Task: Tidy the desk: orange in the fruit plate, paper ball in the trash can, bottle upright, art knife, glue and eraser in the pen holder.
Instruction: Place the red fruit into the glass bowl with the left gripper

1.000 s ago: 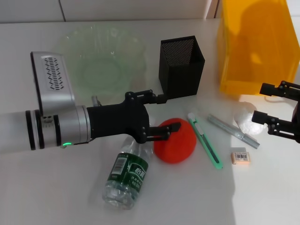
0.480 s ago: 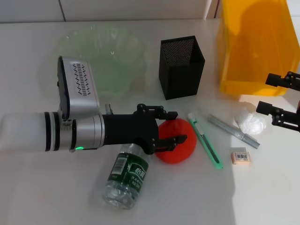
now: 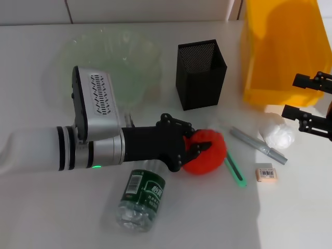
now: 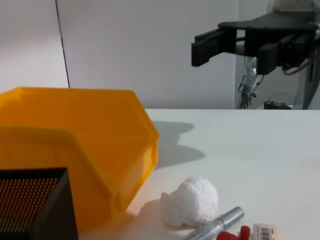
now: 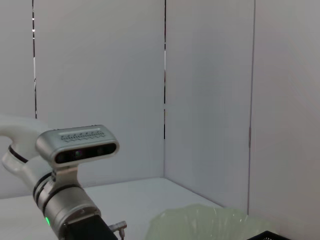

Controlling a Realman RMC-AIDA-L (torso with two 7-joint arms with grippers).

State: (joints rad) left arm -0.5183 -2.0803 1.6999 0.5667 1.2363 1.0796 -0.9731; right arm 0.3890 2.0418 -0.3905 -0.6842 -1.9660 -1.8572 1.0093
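Head view, left to right. The pale green translucent fruit plate [image 3: 111, 59] stands at the far left of the white surface [image 3: 290, 218], partly hidden behind the silver forearm of the left arm. Near the front edge lies the clear plastic bottle with the dark green label [image 3: 141, 199], still on its side. The left gripper [image 3: 199, 149] has advanced rightward over the last second; its black jaws, which were open beside the fruit, now stand closed around the round red-orange orange [image 3: 206, 152], which has shifted slightly right and still appears to rest on the surface. Judgement: the grasp is being completed, and the lift and carry to the plate remain.

Behind the orange stands the black mesh square pen holder [image 3: 201, 72]. Just right of the orange lies the green-handled art knife [image 3: 234, 173], partly covered by it, then the grey glue stick [image 3: 258, 145], the small pale eraser with a barcode label [image 3: 266, 173] and the crumpled white paper ball [image 3: 278, 132]. The yellow plastic trash bin [image 3: 282, 52] occupies the far right. The right gripper [image 3: 307, 104], jaws apart, hangs at the right edge and has drawn back slightly.

Open room: the path back to the plate passes between the bottle and the pen holder; the front right of the surface is bare.
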